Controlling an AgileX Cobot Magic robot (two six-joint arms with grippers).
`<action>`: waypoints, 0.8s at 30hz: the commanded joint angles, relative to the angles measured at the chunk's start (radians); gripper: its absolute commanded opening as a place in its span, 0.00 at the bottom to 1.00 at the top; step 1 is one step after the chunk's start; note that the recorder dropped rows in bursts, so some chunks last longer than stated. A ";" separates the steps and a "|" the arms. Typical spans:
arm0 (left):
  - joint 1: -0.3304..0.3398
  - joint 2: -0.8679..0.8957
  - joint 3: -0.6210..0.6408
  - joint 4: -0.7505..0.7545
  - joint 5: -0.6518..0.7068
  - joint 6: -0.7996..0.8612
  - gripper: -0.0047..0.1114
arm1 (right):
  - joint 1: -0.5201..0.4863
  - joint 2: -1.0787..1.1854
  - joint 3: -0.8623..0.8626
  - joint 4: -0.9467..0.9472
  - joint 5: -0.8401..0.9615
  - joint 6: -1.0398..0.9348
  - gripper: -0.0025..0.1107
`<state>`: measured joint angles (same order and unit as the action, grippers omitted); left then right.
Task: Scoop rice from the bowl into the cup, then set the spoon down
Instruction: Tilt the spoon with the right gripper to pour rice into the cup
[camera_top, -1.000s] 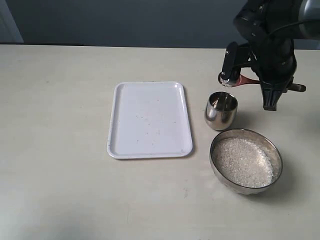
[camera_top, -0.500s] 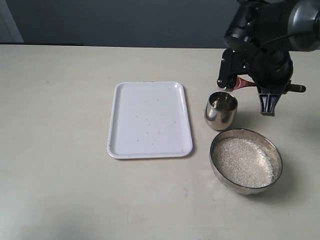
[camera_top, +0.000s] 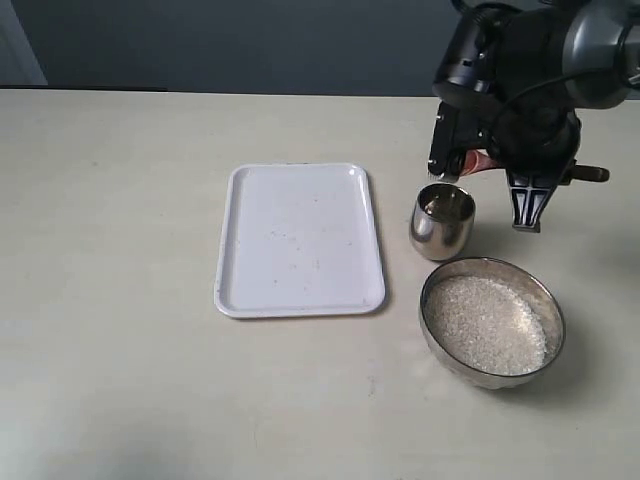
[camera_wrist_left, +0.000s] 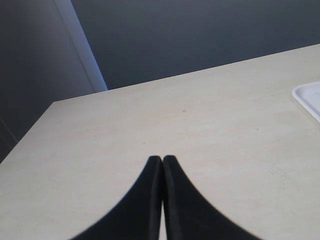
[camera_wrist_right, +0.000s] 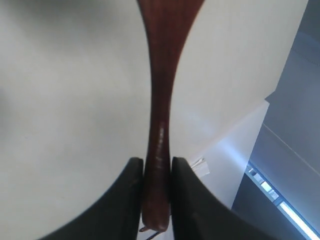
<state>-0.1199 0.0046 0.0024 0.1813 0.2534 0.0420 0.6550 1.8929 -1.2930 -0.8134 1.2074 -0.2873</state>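
Observation:
My right gripper (camera_top: 497, 163) hangs above the table at the back right, just behind and above the cup (camera_top: 442, 221). It is shut on the spoon (camera_top: 477, 161), of which a short reddish stretch shows between arm parts and the dark handle end sticks out to the right. In the right wrist view the spoon (camera_wrist_right: 160, 100) has its handle end pinched in the right gripper (camera_wrist_right: 157, 165), and its oval bowl runs out of frame. The bowl (camera_top: 548, 310) sits in front of the cup, filled with rice (camera_top: 487, 323). My left gripper (camera_wrist_left: 162, 159) is shut with nothing in it, over bare table.
A white tray (camera_top: 300, 238) with a few stray specks lies left of the cup; its corner (camera_wrist_left: 307, 97) shows in the left wrist view. The right arm's dark bulk (camera_top: 530, 70) fills the back right corner. Beige table surrounds everything.
The right arm has turned with the spoon, keeping its front end over the cup's rim. Cup, bowl and tray have not moved.

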 joint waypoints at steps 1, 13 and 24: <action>0.001 -0.005 -0.002 -0.004 -0.014 -0.006 0.04 | 0.015 0.000 0.002 -0.033 0.014 0.024 0.02; 0.001 -0.005 -0.002 -0.004 -0.014 -0.006 0.04 | 0.015 0.000 0.002 -0.038 0.014 0.045 0.02; 0.001 -0.005 -0.002 -0.004 -0.014 -0.006 0.04 | 0.015 -0.004 0.002 -0.066 0.014 0.045 0.02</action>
<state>-0.1199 0.0046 0.0024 0.1813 0.2534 0.0420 0.6713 1.8929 -1.2930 -0.8641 1.2154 -0.2468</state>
